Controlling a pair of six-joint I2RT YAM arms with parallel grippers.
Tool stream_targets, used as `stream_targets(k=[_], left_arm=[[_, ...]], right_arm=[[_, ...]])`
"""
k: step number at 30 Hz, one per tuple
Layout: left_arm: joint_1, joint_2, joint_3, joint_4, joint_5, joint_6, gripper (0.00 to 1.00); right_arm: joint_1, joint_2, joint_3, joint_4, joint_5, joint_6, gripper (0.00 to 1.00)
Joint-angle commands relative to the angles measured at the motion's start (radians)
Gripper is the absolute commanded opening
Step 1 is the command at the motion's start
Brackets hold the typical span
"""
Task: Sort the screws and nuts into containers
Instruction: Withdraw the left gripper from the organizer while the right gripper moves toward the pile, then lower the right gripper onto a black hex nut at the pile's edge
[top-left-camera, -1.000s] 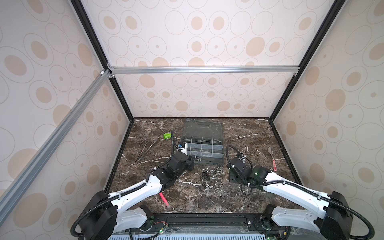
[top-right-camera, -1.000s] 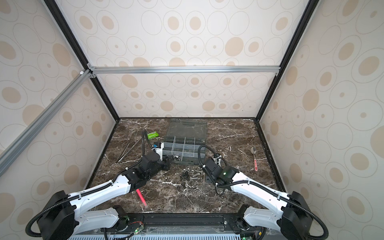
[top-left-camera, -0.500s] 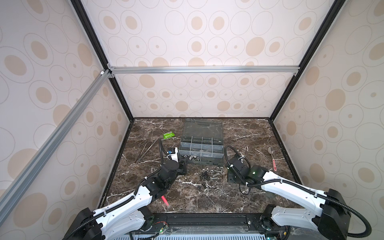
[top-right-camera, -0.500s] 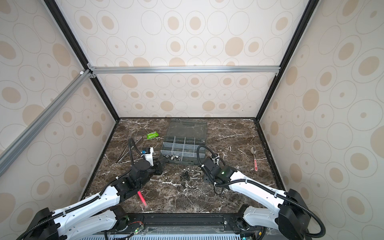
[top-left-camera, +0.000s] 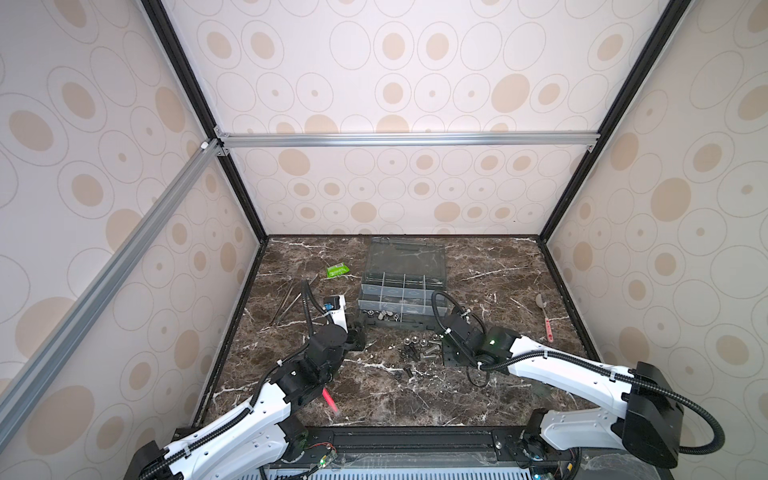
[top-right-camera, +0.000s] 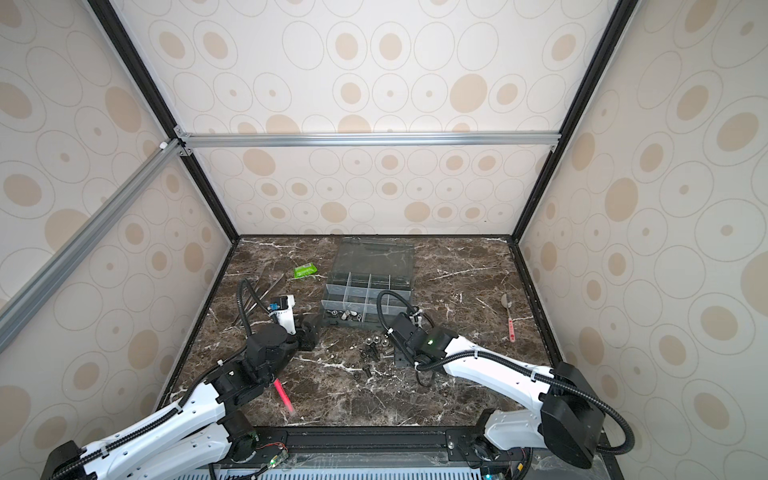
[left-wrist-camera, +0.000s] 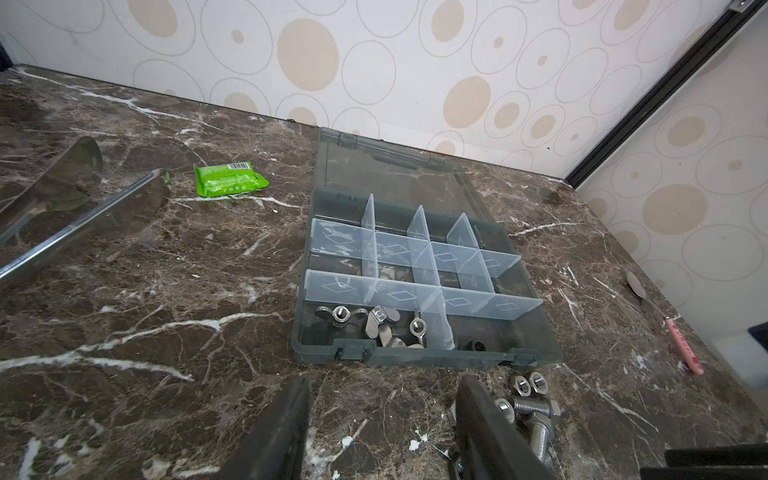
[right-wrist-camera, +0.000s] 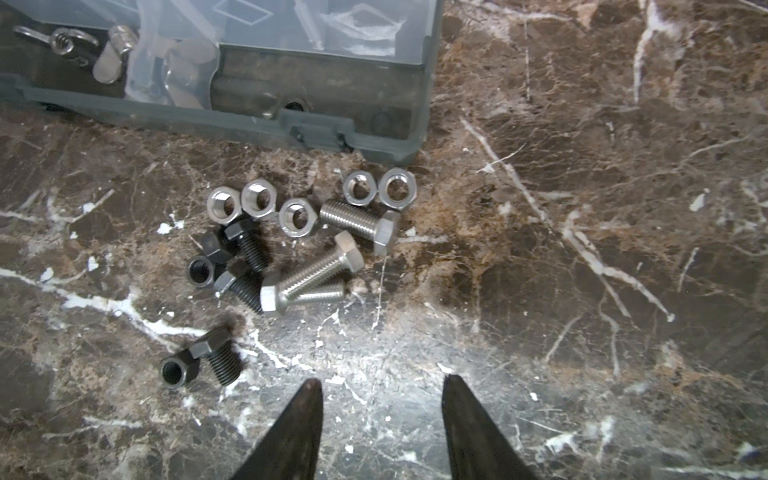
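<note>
— How far along is the sorting?

— Barely begun, I'd say. A few wing nuts (left-wrist-camera: 374, 326) lie in the front corner compartment of the organiser box (left-wrist-camera: 415, 358). The compartment next to it holds one small dark piece (left-wrist-camera: 473, 345) that I can't identify. In the others I make out nothing.

— And what's left?

— The whole heap on the counter (right-wrist-camera: 582, 249), just in front of the box: five silver hex nuts (right-wrist-camera: 219, 210), three silver screws (right-wrist-camera: 316, 270), plus black screws (right-wrist-camera: 249, 249) and black nuts (right-wrist-camera: 214, 249), one pair lying slightly apart.

— Your grippers?

— Both empty. My left gripper (left-wrist-camera: 383, 388) has its jaws apart beside the heap. My right gripper (right-wrist-camera: 381, 380) hangs partly open over bare counter near the screws.
</note>
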Motion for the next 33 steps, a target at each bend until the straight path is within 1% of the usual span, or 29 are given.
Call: stream_targets(k=[1,7,15,19,26,33], left_arm=[[0.01,-0.038,-0.014,-0.03,-0.032,0.001,0.59],[0.015,-0.065,-0.031,-0.056,-0.027,-0.017,0.6],[0.018,-0.097,-0.056,-0.072,-0.033,-0.002,0.62],[0.021,-0.1,-0.067,-0.062,-0.042,0.002,0.62],[0.023,-0.102,-0.076,-0.057,-0.036,-0.009,0.63],[0.026,-0.107,-0.061,-0.095,-0.046,-0.057,0.63]], right_arm=[[0.031,0.016,0.035,-0.015,0.009,-0.005,0.5],[0.076,0.047,0.066,0.005,-0.01,-0.011,0.5],[0.166,0.155,0.145,0.009,-0.014,-0.004,0.5],[0.186,0.197,0.165,0.013,-0.031,-0.002,0.5],[0.202,0.279,0.189,0.081,-0.087,0.01,0.5],[0.226,0.376,0.244,0.129,-0.137,-0.007,0.5]])
